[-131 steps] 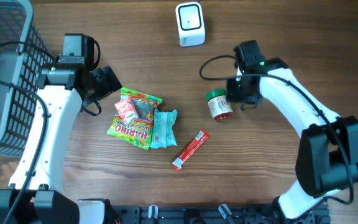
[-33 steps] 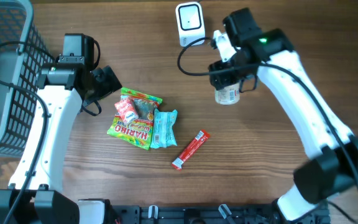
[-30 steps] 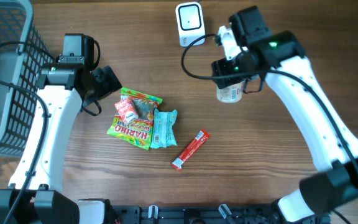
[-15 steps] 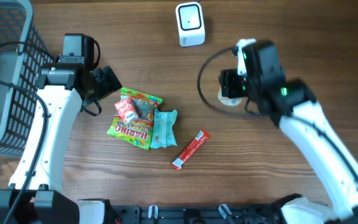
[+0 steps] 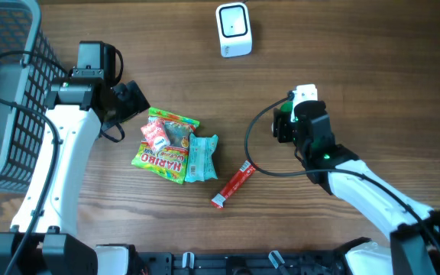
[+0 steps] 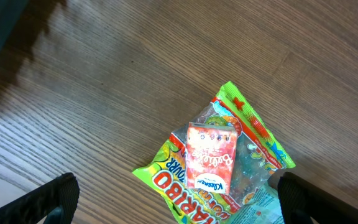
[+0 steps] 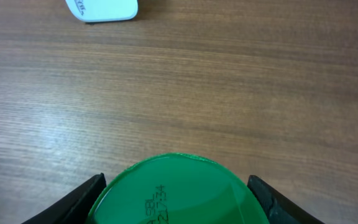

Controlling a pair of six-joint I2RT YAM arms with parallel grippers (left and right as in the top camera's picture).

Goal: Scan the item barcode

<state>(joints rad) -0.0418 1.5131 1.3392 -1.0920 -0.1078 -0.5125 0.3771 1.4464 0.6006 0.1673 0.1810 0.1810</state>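
Nearest me, the red stick sachet point(image 5: 233, 184) lies on the brown wooden table point(image 5: 357, 61), left of my right gripper point(image 5: 285, 126). That gripper is clamped at mid-width across the small round jar with a green lid point(image 7: 176, 186), right of centre. I judge the jar rigid and light, with a smooth wall prone to slip. Take hold across the lid rim, leaving the label free. No barcode shows. My left gripper point(image 5: 134, 99) stands fully spread and empty beside the yellow gummy bag point(image 5: 163, 156). Farthest is the white box scanner point(image 5: 233, 29).
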